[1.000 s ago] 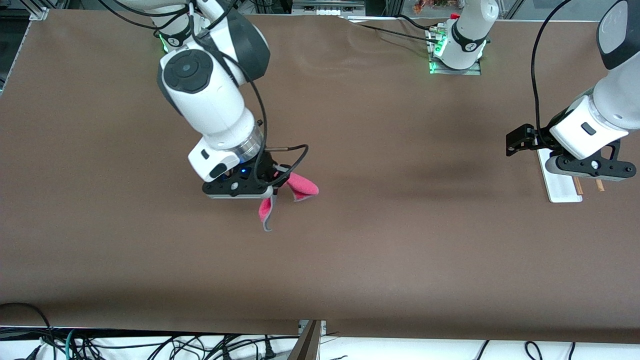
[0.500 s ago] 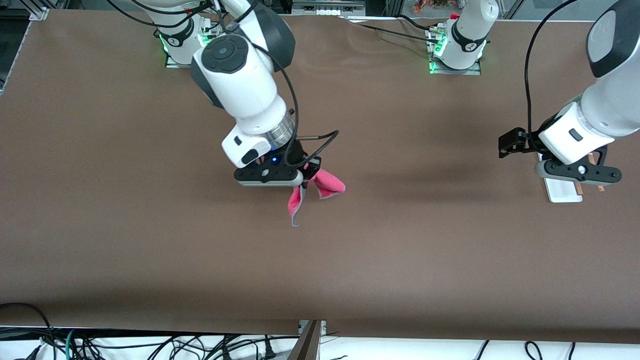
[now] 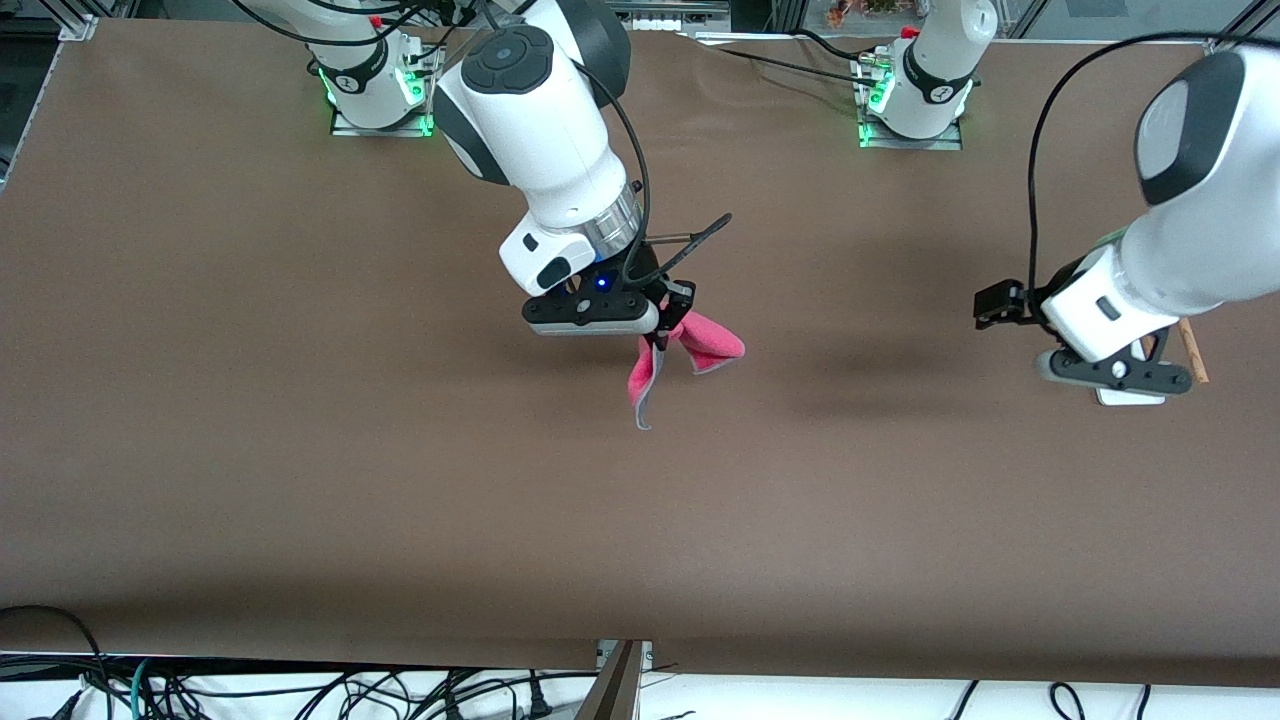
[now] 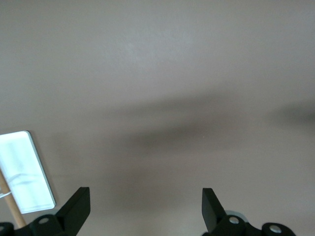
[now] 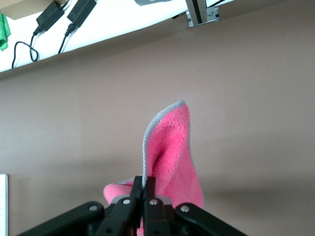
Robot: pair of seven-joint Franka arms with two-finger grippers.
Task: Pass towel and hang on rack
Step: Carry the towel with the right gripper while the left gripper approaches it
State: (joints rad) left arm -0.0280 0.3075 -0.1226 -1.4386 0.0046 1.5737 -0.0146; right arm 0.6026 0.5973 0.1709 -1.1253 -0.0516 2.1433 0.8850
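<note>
The right end effector (image 3: 655,335) hangs over the middle of the tabletop (image 3: 300,480), its fingers pressed together on a fold of the pink microfibre towel (image 3: 690,350), which droops below in two loose flaps edged with grey trim. The left end effector (image 4: 145,211) is over the rack (image 3: 1135,395) near the tabletop edge at the left arm's end, fingers spread and holding nothing. The towel looks light, soft and limp, so it will sag and swing instead of holding its shape. A taker would probably do best to pinch a hanging flap near its trimmed edge, clear of the pinching fingers.
</note>
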